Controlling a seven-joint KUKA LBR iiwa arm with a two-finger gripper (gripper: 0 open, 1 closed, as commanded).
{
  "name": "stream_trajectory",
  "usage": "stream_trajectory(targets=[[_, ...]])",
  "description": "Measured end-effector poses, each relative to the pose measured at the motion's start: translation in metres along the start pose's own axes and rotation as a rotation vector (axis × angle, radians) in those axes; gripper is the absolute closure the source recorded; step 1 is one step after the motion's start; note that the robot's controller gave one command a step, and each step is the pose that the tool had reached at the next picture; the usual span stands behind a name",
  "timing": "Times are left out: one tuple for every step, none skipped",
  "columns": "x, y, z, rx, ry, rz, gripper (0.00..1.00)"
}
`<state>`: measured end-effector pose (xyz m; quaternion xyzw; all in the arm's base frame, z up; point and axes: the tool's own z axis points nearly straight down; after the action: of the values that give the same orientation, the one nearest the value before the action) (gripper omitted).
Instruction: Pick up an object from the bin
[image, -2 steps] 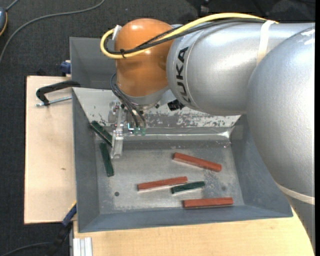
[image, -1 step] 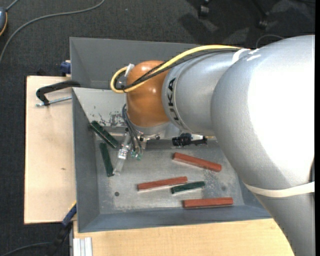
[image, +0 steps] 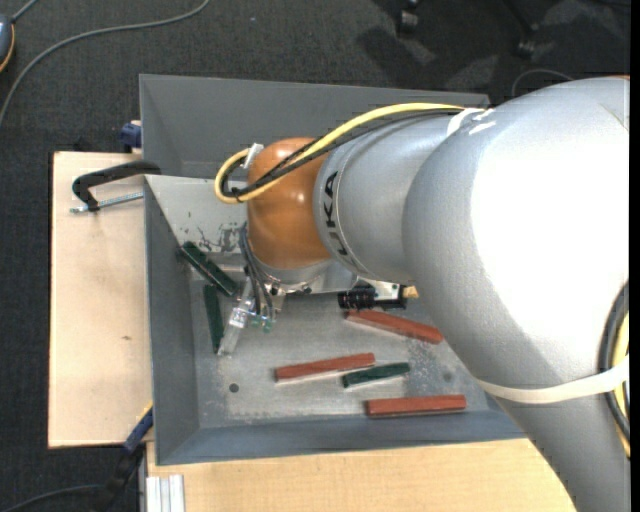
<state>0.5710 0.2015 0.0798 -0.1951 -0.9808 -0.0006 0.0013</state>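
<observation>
My gripper (image: 246, 312) hangs under the orange wrist cover at the bin's left side, low over the floor. Just left of it lie two dark green sticks: one (image: 205, 264) slanting along the left wall, the other (image: 213, 316) nearly upright in the view, right beside the gripper's tip. Whether the gripper touches the second stick is unclear. A black fitting of my tool with a pale end (image: 375, 297) shows to the gripper's right, partly under the arm.
Along the bin's front lie three red-brown bars (image: 323, 368) (image: 392, 326) (image: 415, 405) and a dark green bar (image: 375, 375). The big grey arm covers the bin's right and back parts. The sloped left wall stands close to the gripper.
</observation>
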Motion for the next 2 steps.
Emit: stream_trajectory(targets=[[0.028,-0.007,0.009,0.002,0.0,-0.138,0.0],[-0.003,-0.04,0.006,-0.001,-0.005,-0.008,0.0]])
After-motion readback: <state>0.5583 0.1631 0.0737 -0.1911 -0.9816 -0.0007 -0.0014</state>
